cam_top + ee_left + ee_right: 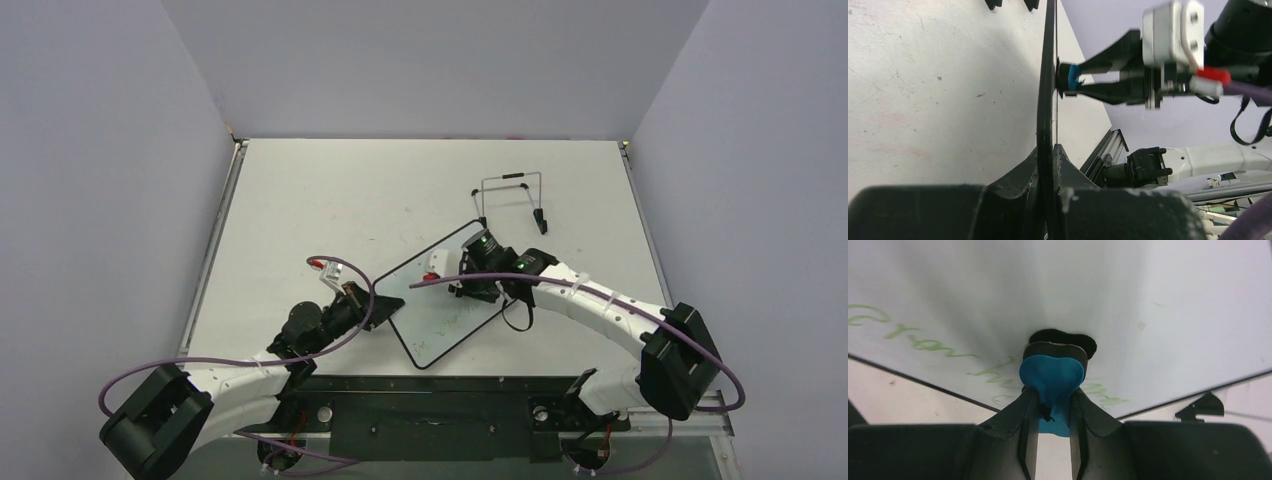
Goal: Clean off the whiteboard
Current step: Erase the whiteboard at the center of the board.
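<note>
The whiteboard [438, 332] lies turned diagonally in the middle of the table. It is white with a thin black frame. My left gripper [386, 304] is shut on its left edge. In the left wrist view the whiteboard [1046, 90] shows edge-on, and the left gripper [1052, 151] has one jaw on each face. My right gripper [1053, 396] is shut on a small blue eraser [1052, 371], whose black pad presses on the whiteboard [1158, 310]. Green handwriting [923, 344] runs along the board's near edge, on both sides of the eraser. The eraser [1073, 78] also shows in the left wrist view.
A wire stand [512, 198] with black feet sits on the table behind the board, towards the back right. Grey walls close in the table on three sides. A metal rail [450, 400] runs along the near edge between the arm bases.
</note>
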